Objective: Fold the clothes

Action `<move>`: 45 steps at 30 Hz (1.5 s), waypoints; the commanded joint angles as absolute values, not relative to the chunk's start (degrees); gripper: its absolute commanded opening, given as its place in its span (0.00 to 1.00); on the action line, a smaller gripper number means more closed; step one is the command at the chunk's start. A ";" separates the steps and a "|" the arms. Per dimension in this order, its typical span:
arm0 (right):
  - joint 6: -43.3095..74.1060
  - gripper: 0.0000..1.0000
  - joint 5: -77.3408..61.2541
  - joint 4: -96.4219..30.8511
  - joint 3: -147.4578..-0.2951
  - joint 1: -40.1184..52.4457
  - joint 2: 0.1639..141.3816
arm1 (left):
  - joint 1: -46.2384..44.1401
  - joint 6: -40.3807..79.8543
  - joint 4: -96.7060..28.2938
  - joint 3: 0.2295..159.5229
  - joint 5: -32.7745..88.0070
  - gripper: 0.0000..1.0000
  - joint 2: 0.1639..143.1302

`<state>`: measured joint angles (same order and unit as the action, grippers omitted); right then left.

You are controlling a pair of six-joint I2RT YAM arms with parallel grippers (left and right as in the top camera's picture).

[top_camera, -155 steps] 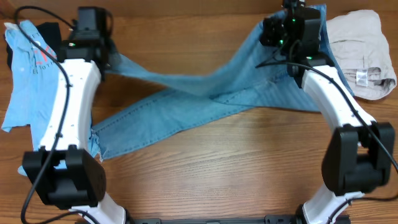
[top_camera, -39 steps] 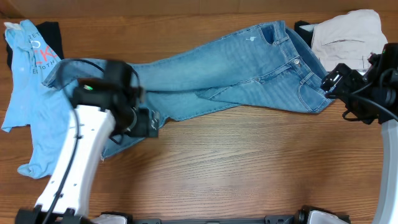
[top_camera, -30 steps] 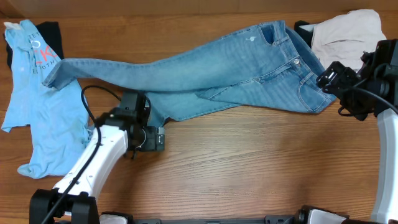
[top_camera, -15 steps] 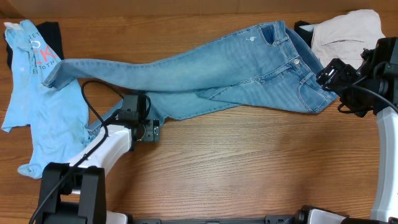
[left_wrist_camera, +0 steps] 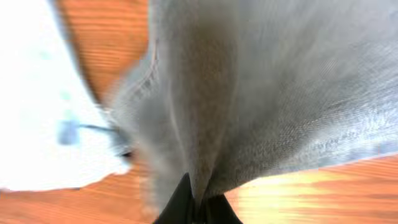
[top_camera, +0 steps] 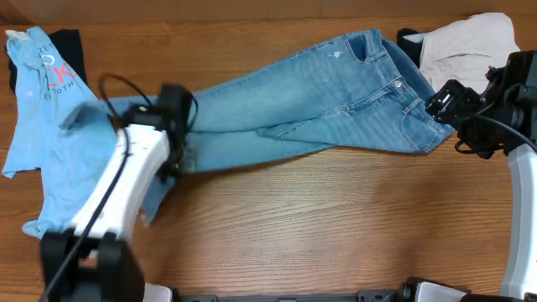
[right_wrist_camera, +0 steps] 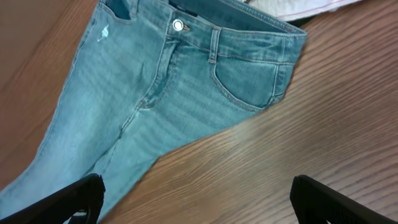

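Light-blue denim jeans (top_camera: 319, 92) lie across the table, the waist at the right and the legs running left. My left gripper (top_camera: 178, 127) is blurred over the lower leg. In the left wrist view its fingertips (left_wrist_camera: 184, 200) are shut on a fold of denim (left_wrist_camera: 280, 93) that hangs from them. My right gripper (top_camera: 436, 105) hovers beside the waistband, open and empty, over bare wood next to the jeans' button and front pocket (right_wrist_camera: 242, 81). A pale-blue printed T-shirt (top_camera: 46, 126) lies at the far left, part of it under the left arm.
Beige trousers (top_camera: 466, 42) lie bunched at the back right corner with a black garment (top_camera: 407, 35) beside them. Another black garment (top_camera: 67, 42) shows under the T-shirt at the back left. Bare wooden tabletop (top_camera: 336, 226) fills the front half.
My left gripper has shut on the lower jeans leg and swung back and to the left with it, dragging the denim. The right arm has moved to the right and opened.
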<state>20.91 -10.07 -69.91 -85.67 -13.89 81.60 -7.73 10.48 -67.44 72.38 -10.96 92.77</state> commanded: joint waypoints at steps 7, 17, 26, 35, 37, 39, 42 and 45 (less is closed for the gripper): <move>20.62 1.00 -10.37 -67.61 -81.60 -14.87 92.03 | -7.14 8.73 -74.35 80.75 -15.20 0.04 81.97; 21.21 0.96 -10.61 -42.94 -70.00 -20.32 102.63 | -7.03 9.47 -76.79 80.75 -16.05 0.04 81.95; 20.86 0.17 -13.85 -36.51 -65.98 -20.27 102.78 | -6.96 10.41 -76.71 80.75 -16.10 0.04 81.95; 24.29 0.04 -11.38 -54.24 -67.96 -32.91 78.32 | -6.96 18.98 -77.78 81.93 -15.84 0.04 76.14; 24.29 0.04 -7.22 -57.10 -67.96 -34.24 74.46 | -6.96 19.53 -78.94 81.91 -15.99 0.04 75.46; 24.29 0.08 -6.90 -58.94 -67.94 -34.24 74.00 | -6.98 19.53 -79.33 81.41 -16.08 0.04 75.72; 24.23 0.11 -6.90 -61.21 -67.94 -34.24 74.50 | -6.98 19.55 -79.53 79.85 -15.92 0.04 75.75; 24.23 0.11 -7.14 -63.61 -67.96 -34.26 74.46 | -7.01 19.53 -81.08 77.76 -12.84 0.04 75.75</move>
